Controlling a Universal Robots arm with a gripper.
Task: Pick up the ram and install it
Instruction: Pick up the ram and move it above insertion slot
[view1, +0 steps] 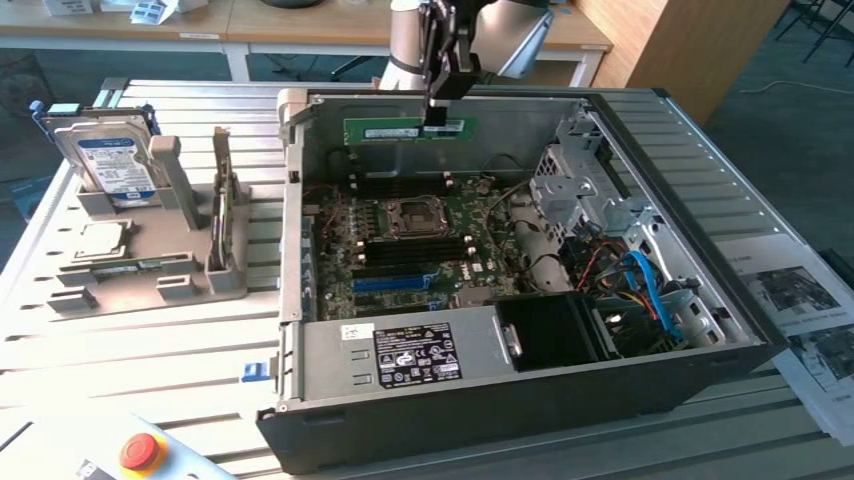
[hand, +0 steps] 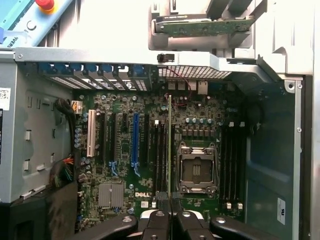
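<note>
The ram (view1: 398, 130) is a long green stick hanging level above the back of the open computer case (view1: 747, 340), over the motherboard (view1: 461, 225). My gripper (view1: 435, 124) is shut on its upper edge near one end. In the wrist view the ram (hand: 169, 145) appears edge-on as a thin green line running out from my gripper (hand: 170, 212). It lies over the black memory slots (hand: 159, 150) beside the open processor socket (hand: 196, 170). It hangs well above the board in the exterior view. More black slots (hand: 232, 160) lie on the socket's other side.
A grey fixture (view1: 147, 250) at the exterior view's left holds a hard drive (view1: 114, 165) and an upright card (view1: 222, 195). Inside the case are the power supply (view1: 400, 355), drive cage (view1: 587, 190) and blue cables (view1: 651, 285). A red stop button (view1: 140, 452) sits near the front.
</note>
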